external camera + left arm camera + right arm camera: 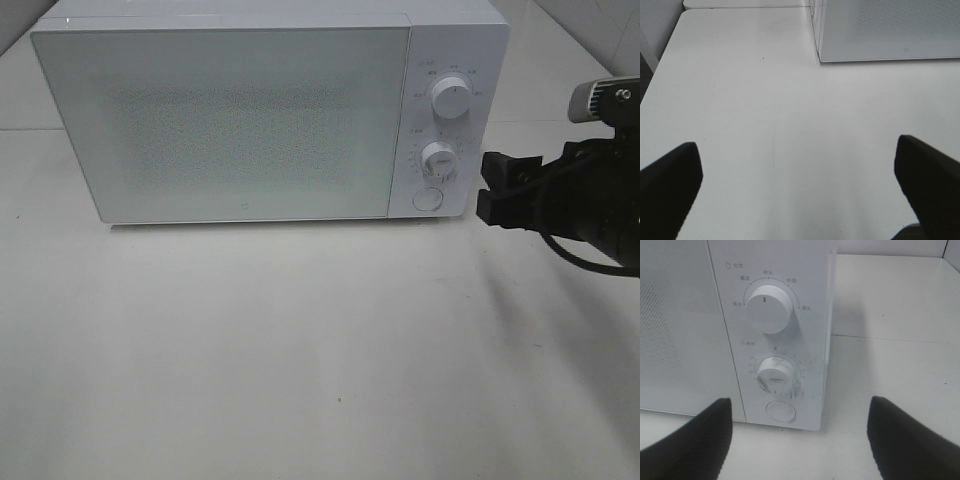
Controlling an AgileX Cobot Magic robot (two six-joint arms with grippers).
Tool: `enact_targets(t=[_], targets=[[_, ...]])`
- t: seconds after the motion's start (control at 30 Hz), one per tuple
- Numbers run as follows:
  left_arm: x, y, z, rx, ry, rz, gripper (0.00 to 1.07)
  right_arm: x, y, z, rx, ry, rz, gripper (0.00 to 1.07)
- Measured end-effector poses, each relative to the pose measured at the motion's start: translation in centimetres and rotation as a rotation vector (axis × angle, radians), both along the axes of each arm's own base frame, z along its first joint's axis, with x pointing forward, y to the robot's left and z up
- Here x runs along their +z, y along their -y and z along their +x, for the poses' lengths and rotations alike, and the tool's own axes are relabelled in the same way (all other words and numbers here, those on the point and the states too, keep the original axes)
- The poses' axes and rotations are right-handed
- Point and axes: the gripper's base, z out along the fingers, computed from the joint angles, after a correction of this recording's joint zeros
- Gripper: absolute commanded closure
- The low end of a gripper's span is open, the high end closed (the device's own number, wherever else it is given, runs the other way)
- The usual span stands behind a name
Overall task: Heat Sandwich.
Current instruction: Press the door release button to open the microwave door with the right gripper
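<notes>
At 12 o'clock on the white table [300, 350], a white microwave [220, 110] with door shut. At 3 o'clock of its lower knob [438, 158] and round button [428, 198], near but apart, the right gripper [488, 188], fingers spread, holding nothing. Above the table well short of the microwave's front left corner, the left gripper [797, 145], spread wide, empty. Cannot tell where the sandwich lies
</notes>
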Motion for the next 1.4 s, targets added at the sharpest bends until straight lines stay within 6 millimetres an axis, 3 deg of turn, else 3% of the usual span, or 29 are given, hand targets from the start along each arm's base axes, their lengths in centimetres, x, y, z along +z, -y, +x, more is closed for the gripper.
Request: enact_targets(t=[0.43,0.9,1.4], targets=[[0.0,0.0,0.0,0.0,0.0,0.0,0.07,0.0,-0.4,-0.1,-0.011,0.014,-0.002,0.35],[0.0,0.0,0.0,0.0,0.0,0.0,0.07,-4.5,-2.3,0.2,-0.016,-0.104,-0.023,0.35],[0.0,0.0,0.0,0.0,0.0,0.0,0.07,-5.3,-2.3,0.1,-0.058,-0.13,0.032,0.35]])
